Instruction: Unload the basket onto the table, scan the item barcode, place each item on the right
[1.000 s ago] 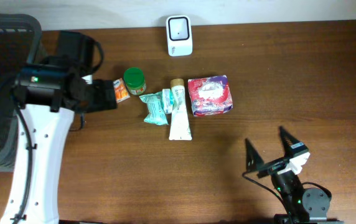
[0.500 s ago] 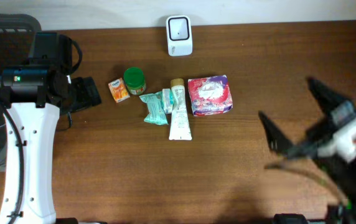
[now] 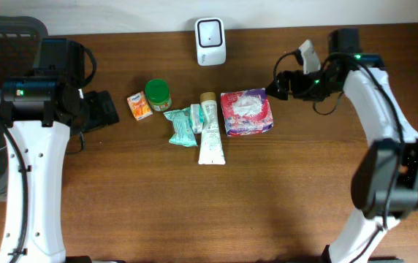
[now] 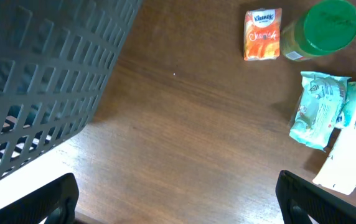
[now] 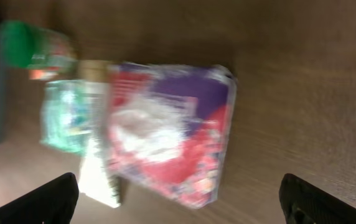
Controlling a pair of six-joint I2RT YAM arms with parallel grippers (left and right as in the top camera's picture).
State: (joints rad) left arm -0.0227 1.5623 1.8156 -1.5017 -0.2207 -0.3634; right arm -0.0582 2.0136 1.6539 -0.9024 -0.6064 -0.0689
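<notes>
The right tool [image 3: 273, 89], fingers apart and empty, hovers with the red-and-purple packet [image 3: 247, 112] just ahead of it on the table [image 3: 194, 212]; this looks like the reach, so next it likely must lower and close around the packet.

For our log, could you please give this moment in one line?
left gripper open | right gripper open, near red pack | nothing held

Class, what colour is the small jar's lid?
The lid is green; the left wrist view shows it best.
</notes>
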